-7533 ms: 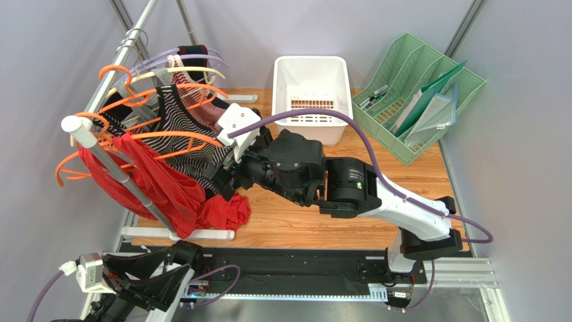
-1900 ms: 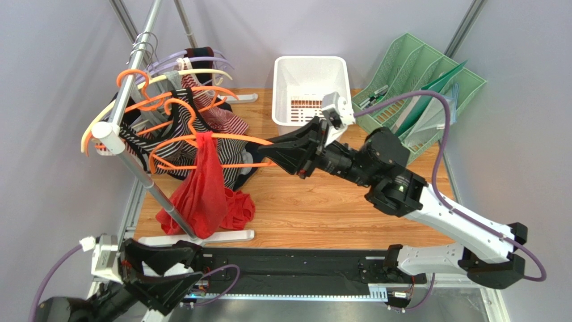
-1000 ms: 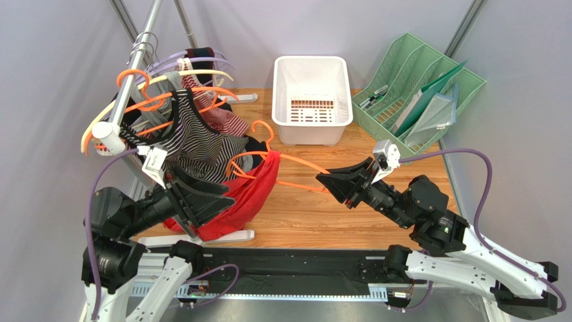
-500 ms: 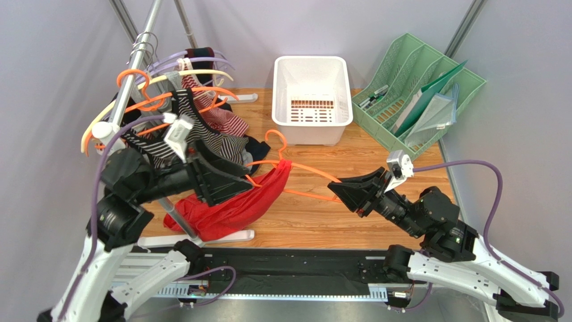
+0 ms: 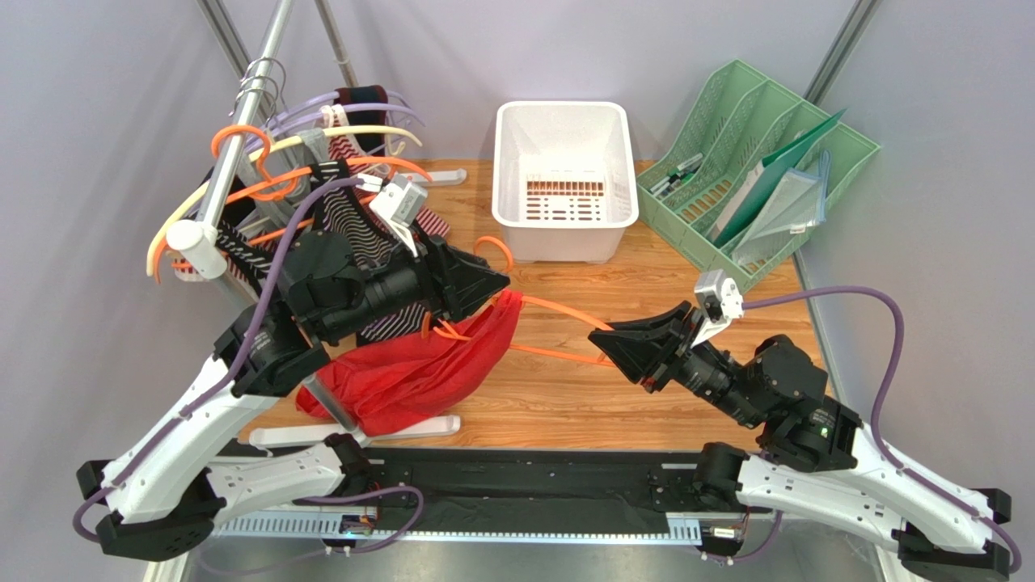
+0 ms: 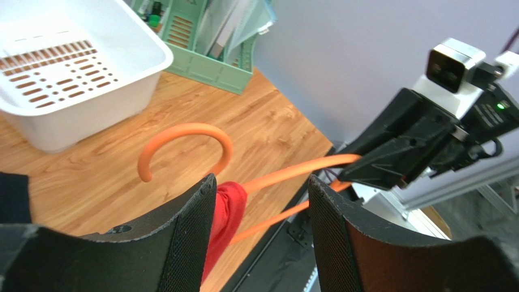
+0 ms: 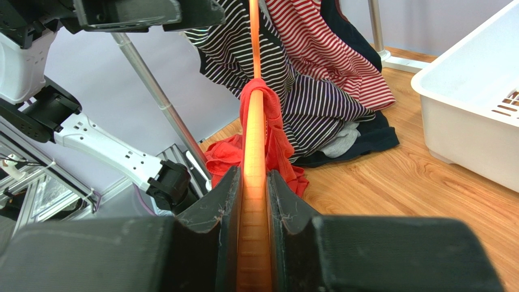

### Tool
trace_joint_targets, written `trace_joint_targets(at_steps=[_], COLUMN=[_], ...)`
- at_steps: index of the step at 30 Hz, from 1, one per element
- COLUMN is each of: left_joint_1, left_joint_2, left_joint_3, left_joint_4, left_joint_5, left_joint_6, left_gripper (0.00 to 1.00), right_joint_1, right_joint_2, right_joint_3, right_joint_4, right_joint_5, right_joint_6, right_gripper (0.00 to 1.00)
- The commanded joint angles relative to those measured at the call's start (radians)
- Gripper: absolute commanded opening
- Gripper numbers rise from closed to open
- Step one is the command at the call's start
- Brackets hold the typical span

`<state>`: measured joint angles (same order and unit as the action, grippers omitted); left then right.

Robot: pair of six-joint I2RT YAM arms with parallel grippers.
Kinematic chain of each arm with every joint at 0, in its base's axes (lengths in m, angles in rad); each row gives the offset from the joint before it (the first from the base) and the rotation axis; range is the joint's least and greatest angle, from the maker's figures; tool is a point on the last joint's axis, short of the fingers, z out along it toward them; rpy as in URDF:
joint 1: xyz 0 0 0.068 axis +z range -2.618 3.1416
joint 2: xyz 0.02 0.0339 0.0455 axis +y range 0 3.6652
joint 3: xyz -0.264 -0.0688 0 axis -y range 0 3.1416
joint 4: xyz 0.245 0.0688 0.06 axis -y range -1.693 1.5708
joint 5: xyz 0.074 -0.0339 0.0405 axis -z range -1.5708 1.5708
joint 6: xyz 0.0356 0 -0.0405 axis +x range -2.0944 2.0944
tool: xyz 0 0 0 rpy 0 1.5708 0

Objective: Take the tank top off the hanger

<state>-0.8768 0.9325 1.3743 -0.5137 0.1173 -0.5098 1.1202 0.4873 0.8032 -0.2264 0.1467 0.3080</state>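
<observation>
A: Where is the tank top now?

B: It is bunched on the left end of the hanger, beside the hook, and it drapes to the near left. The hanger lies left to right.

A: And the pincers?

B: The right gripper is clamped on the hanger's right end. The left gripper, much nearer the cloth, has its jaws apart and grips nothing.

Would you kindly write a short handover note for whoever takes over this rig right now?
Right gripper: shut on the orange hanger, holding it over the table.
Left gripper: open, jaws near the hanger's neck and the red tank top.
Done: hanger is off the rack.
Left: tank top is still on the hanger; grip the cloth and pull it off.
</observation>
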Motion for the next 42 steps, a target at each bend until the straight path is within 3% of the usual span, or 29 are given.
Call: trace_joint_targets(at_steps=[1,11,15,20,23,24,27,29,36,42], left_joint_1=[-0.024,-0.025,-0.027,-0.027,-0.033,-0.043,-0.082,-0.114,-0.267,-0.332], left_joint_2=[0.026,0.135,0.154,0.176,0.189,0.193,0.227,0.265,0.436,0.522], left_joint_3=[0.042,0.075,0.092,0.098,0.109,0.126,0.187,0.229,0.503,0.597], left_joint_4=[0.046,0.032,0.040,0.052,0.064,0.063,0.055,0.038,-0.074,-0.075], left_joint_5=[-0.177,-0.248,-0.271,-0.280,-0.289,-0.297,-0.318,-0.366,-0.608,-0.789], left_joint_6=[0.022,-0.070,-0.073,-0.079,-0.070,-0.064,-0.021,0.026,0.178,0.258], left_gripper=[0.63,0.63,0.57,0.42,0.27,0.16,0.00,0.00,0.00,0.00], right_joint_1=[-0.002,-0.002,0.000,0.000,0.000,0.000,-0.002,0.000,-0.002,0.000], right_joint_2=[-0.007,0.004,0.014,0.011,0.013,0.014,0.017,0.025,0.063,0.100], right_joint_3=[0.034,0.027,0.016,-0.007,-0.012,-0.013,-0.013,-0.003,0.134,0.312], right_joint_4=[0.088,0.101,0.075,0.050,0.027,0.003,-0.072,-0.114,-0.431,-0.704], right_joint_5=[-0.009,-0.039,-0.068,-0.104,-0.131,-0.131,-0.081,-0.032,0.192,0.353], right_joint_6=[0.011,0.016,0.014,0.013,0.013,0.013,0.029,0.046,0.129,0.210], right_gripper=[0.00,0.00,0.00,0.00,0.00,0.00,0.00,0.00,0.20,0.42])
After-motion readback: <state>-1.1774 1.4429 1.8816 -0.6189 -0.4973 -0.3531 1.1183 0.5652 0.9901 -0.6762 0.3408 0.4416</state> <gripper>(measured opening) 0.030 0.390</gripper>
